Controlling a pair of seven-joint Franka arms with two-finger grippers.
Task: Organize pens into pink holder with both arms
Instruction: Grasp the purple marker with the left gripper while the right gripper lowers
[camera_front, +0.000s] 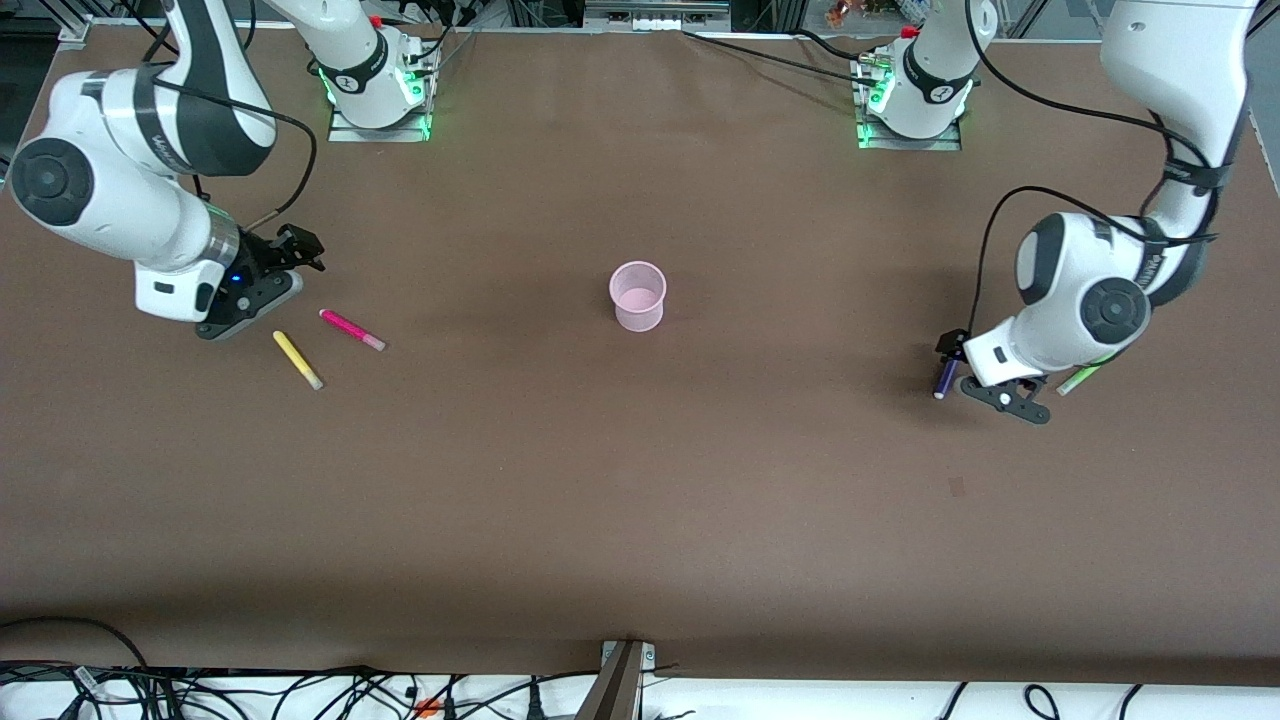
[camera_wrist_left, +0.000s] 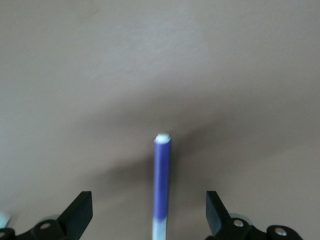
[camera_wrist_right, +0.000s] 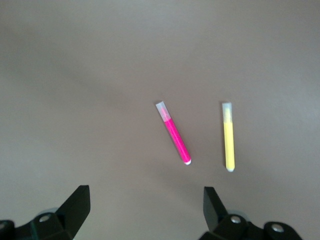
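The pink holder (camera_front: 637, 295) stands upright mid-table. The purple pen (camera_front: 945, 379) lies on the table toward the left arm's end. My left gripper (camera_front: 951, 356) is low over it and open. In the left wrist view the purple pen (camera_wrist_left: 161, 180) lies between the spread fingers of the left gripper (camera_wrist_left: 148, 214), touching neither. The light green pen (camera_front: 1084, 377) lies beside it, partly hidden by the left arm. The magenta pen (camera_front: 352, 330) and yellow pen (camera_front: 298, 360) lie toward the right arm's end. My right gripper (camera_front: 298, 246) is open and empty well above the table beside them. The right wrist view shows the right gripper (camera_wrist_right: 145, 206), the magenta pen (camera_wrist_right: 175, 134) and the yellow pen (camera_wrist_right: 229, 138).
The brown table (camera_front: 640, 500) is bare between the holder and each pair of pens. Cables lie along the table's edge nearest the front camera (camera_front: 300, 690). The arms' bases (camera_front: 378, 95) stand at the edge farthest from it.
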